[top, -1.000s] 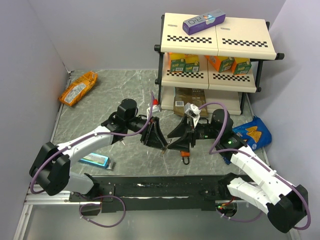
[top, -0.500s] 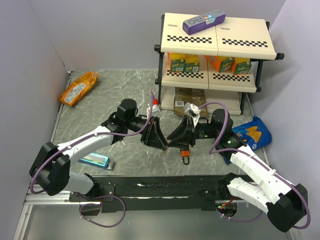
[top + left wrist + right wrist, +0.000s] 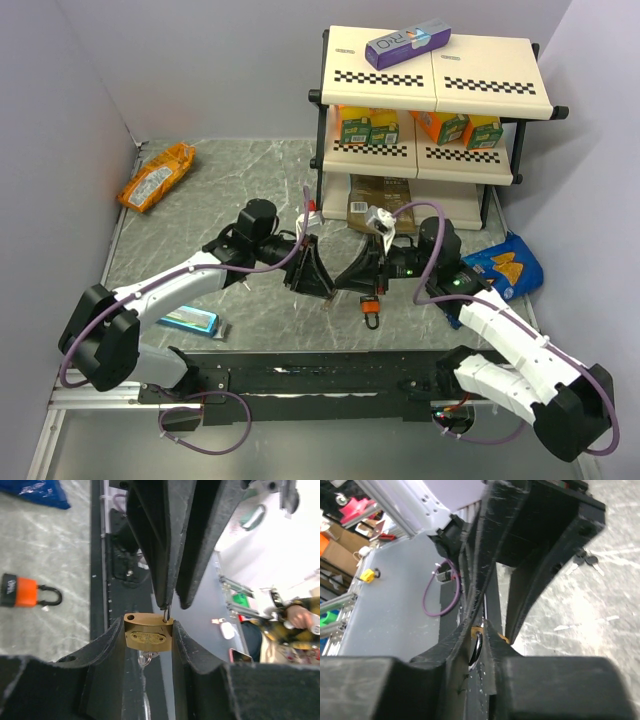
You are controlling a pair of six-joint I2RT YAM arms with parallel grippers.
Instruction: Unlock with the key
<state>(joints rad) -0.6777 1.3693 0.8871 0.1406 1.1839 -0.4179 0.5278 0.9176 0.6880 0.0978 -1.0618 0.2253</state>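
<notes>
1. The left gripper (image 3: 148, 626) pinches the small brass padlock with an oval plate (image 3: 147, 637) by its body, one finger on each side, and seems to hold it clear of the grey marbled table (image 3: 200, 200)
2. The right gripper (image 3: 479, 632) meets it nose to nose. Its fingers are pressed almost together and look nipped on the thin silvery shackle (image 3: 166, 614) at one corner of the lock's top
3. The key, a tiny bunch with black plastic heads and thin silvery blades (image 3: 585, 558), lies flat on the table in the right wrist view, well apart from both grippers, and neither holds it
4. In the left wrist view the other shackle hole looks empty, so the shackle may already be out on that side. A silvery bit hangs under the lock, too small to tell whether it is a key in the keyhole
5. The orange-red padlock with a black shackle (image 3: 371, 305) lies on the table just beside the meeting grippers, looking closed and untouched
6. My judgement: if the brass lock is open, only drawing the shackle clear is left. If not, the bunch on the table has to be fetched, which would need one gripper freed
</notes>
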